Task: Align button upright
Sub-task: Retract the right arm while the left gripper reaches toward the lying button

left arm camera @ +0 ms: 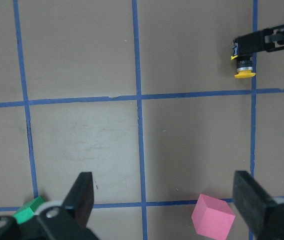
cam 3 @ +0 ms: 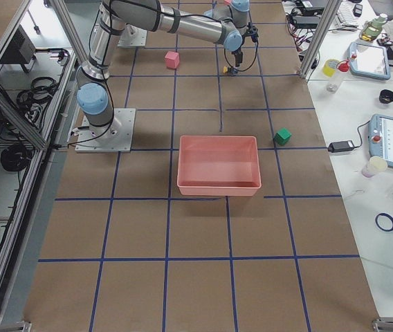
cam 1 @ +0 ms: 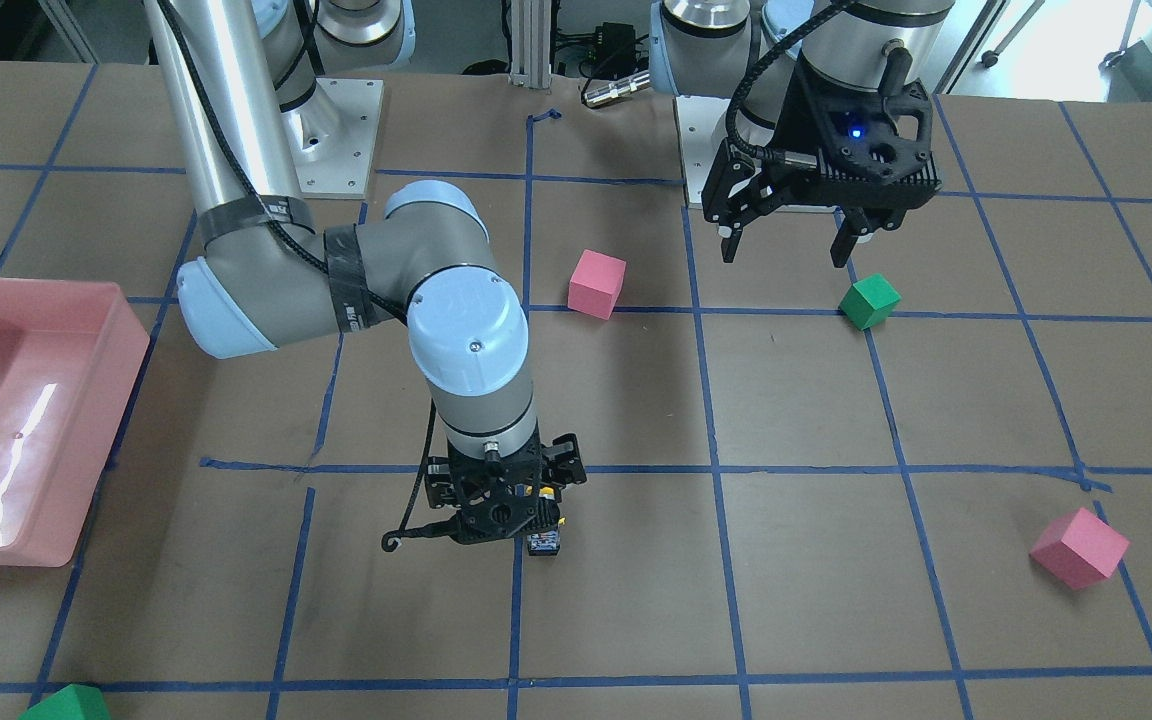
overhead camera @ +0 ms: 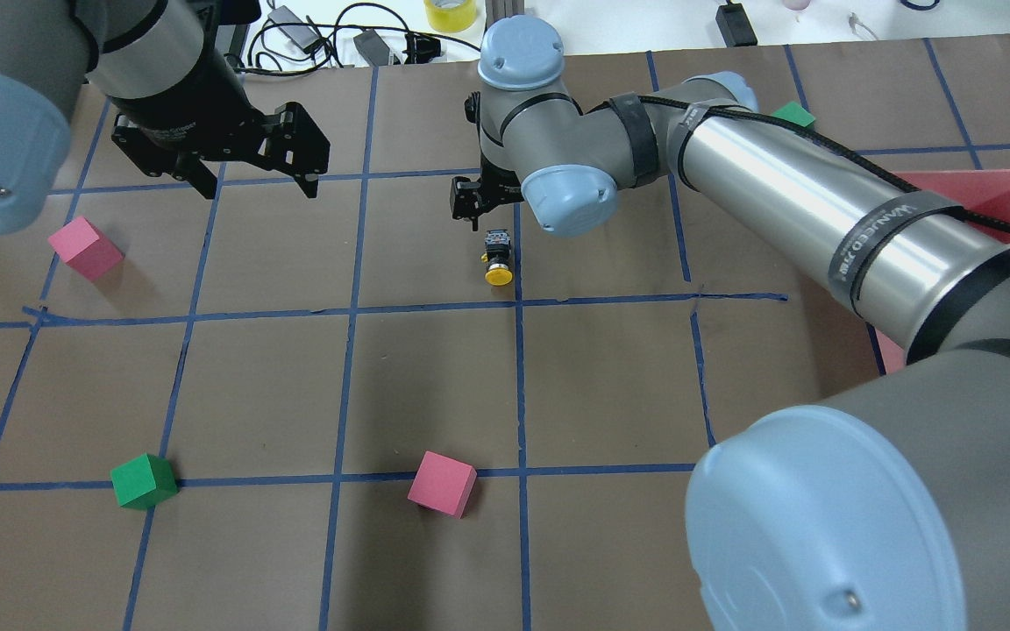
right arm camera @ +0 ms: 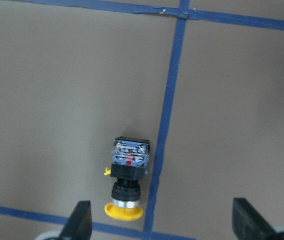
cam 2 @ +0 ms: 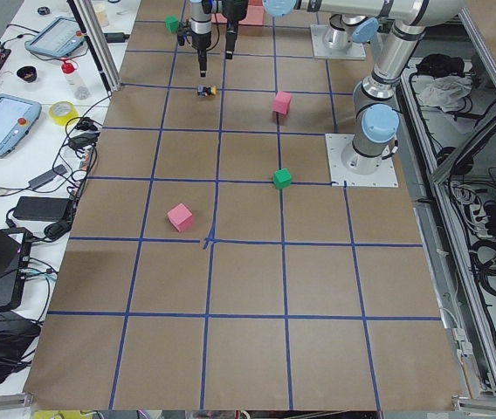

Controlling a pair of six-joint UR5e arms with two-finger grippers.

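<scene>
Yellow-capped black plastic push-button (right arm camera: 127,187) lies sideways, cap toward 6 o'clock, under the wide-spread right end effector (right arm camera: 164,222). Likely light and rigid; grip its blocky base.

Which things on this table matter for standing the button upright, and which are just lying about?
In the job:
button, lying on its side
right gripper, open above it

Lying about (near and far as seen from the robot):
far pink cube
near pink cube
far green cube
near green cube
pink bin
left gripper, open and empty
</scene>
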